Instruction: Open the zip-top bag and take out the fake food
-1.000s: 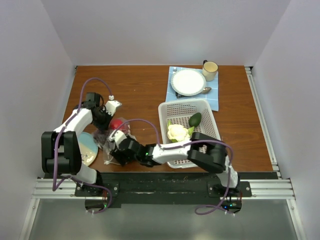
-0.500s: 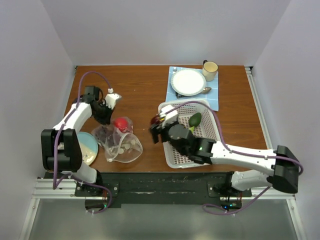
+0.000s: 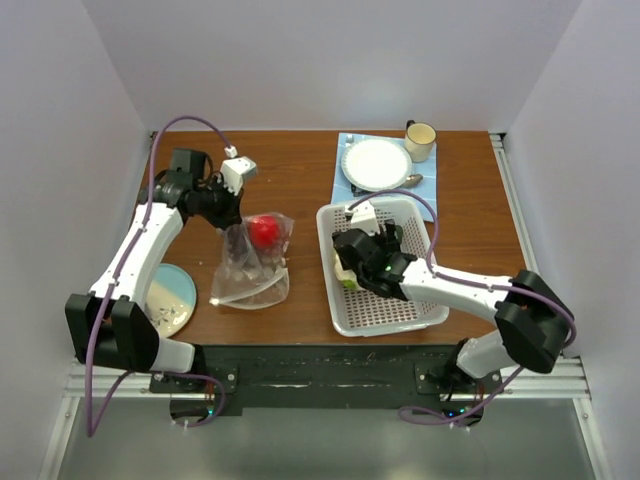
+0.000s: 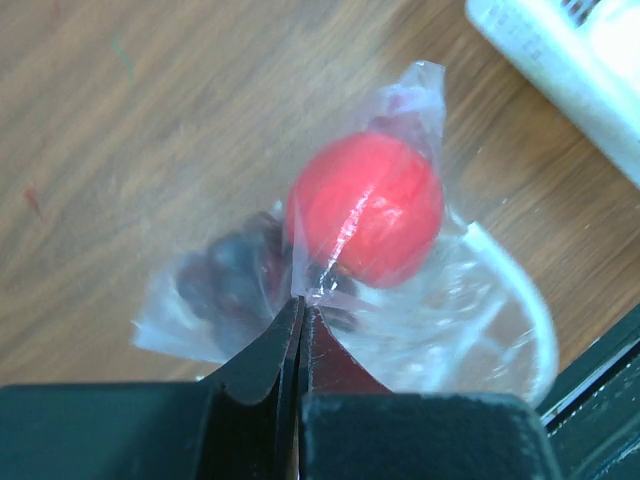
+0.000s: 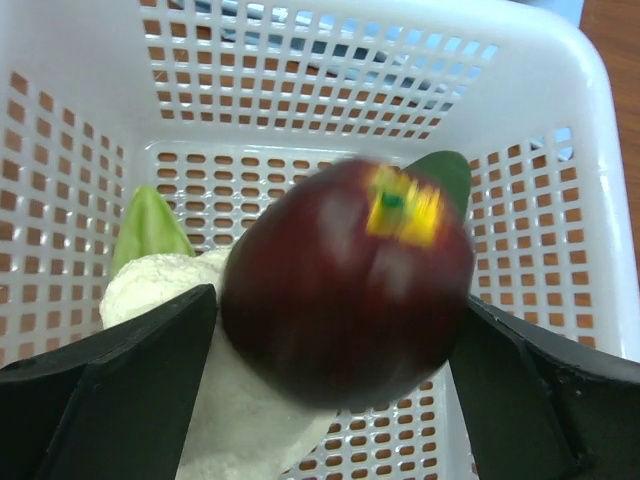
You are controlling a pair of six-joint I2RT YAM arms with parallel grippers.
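My left gripper (image 3: 229, 207) is shut on a top corner of the zip-top bag (image 3: 252, 270) and holds it up over the table. In the left wrist view the clear bag (image 4: 470, 300) hangs from the left gripper (image 4: 300, 305), with the red ball-like fruit (image 4: 367, 208) and a dark piece (image 4: 225, 275) inside. My right gripper (image 3: 362, 250) hovers over the white basket (image 3: 400, 312). Its fingers stand wide apart around a blurred dark purple-brown fruit (image 5: 345, 285). Below lie the cream-white lumpy piece (image 5: 150, 290) and a dark green piece (image 5: 445, 175).
A white plate (image 3: 376, 163), a spoon (image 3: 412, 181) and a cup (image 3: 420, 140) sit on a blue mat at the back right. A pale blue plate (image 3: 170, 297) lies at the near left, beside the left arm.
The right arm swung from the bag over to the basket with the dark purple-brown fruit, which now blurs between its spread fingers. The left gripper lifted the bag farther back and right.
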